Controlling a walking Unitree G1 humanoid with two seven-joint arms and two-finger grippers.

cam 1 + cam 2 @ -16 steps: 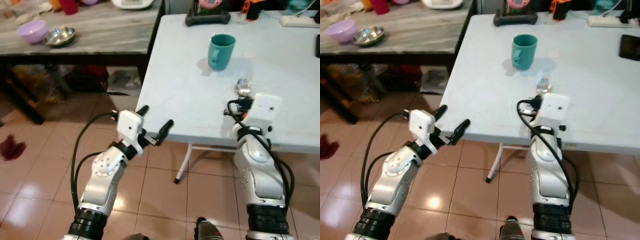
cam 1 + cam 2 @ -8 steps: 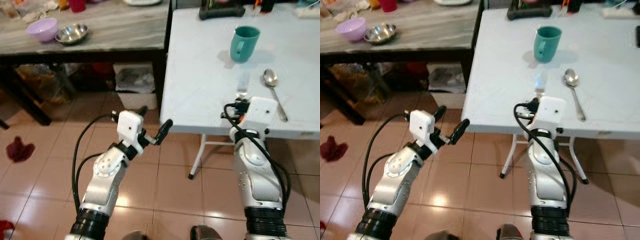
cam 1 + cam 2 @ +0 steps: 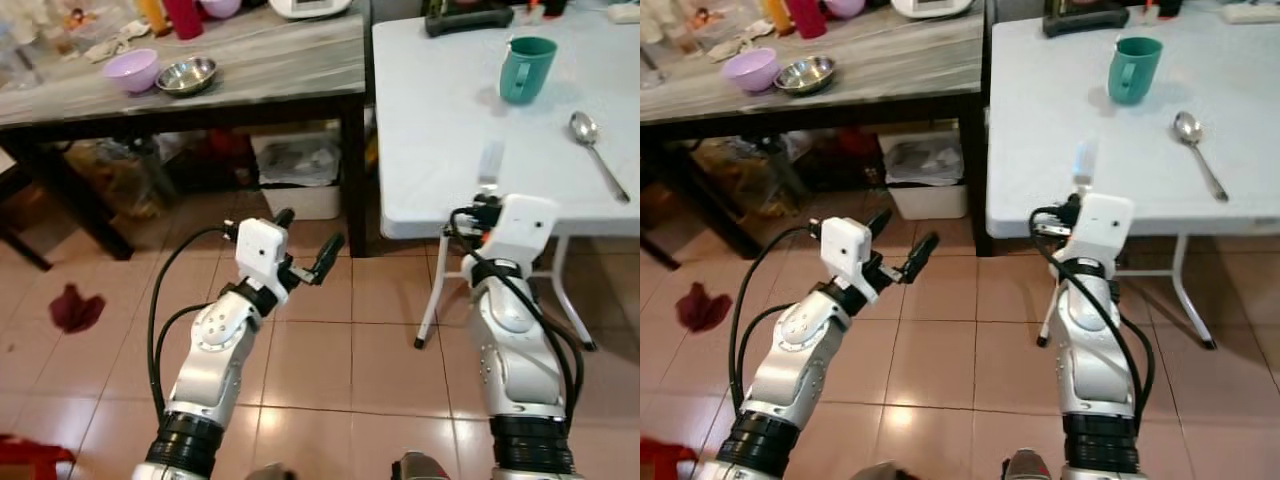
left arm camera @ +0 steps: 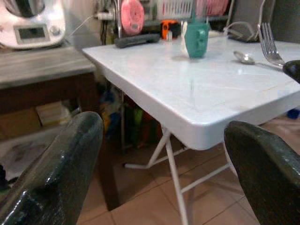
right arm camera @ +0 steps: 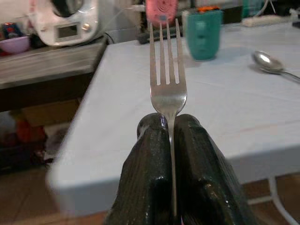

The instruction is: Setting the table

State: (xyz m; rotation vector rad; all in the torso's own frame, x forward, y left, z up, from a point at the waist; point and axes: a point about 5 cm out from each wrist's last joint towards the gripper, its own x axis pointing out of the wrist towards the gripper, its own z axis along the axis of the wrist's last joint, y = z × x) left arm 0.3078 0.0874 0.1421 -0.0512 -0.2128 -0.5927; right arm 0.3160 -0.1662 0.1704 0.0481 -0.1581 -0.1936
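Over a floor of reddish-brown tiles (image 3: 330, 350), the robot stands just short of a white folding counter (image 3: 440, 110) with thin metal legs. On that pale surface sit a teal mug (image 3: 526, 68) and, nearer the front edge to its right, a spoon (image 3: 592, 148); a dark flat device lies along the far edge. The right gripper (image 5: 171, 129) is closed tight on a fork (image 5: 167, 79), gripped high on the handle with the tines up, at the counter's front edge. The left gripper (image 3: 305, 245) hangs over the tiles with its fingers spread wide and nothing between them. To the left runs a dark-framed counter with a grey marbled top (image 3: 250, 65), carrying a lilac bowl (image 3: 132, 70), a steel bowl (image 3: 187, 74) and a white appliance. A white bin sits beneath it, and a dark red rag (image 3: 76, 306) lies on the tiles.
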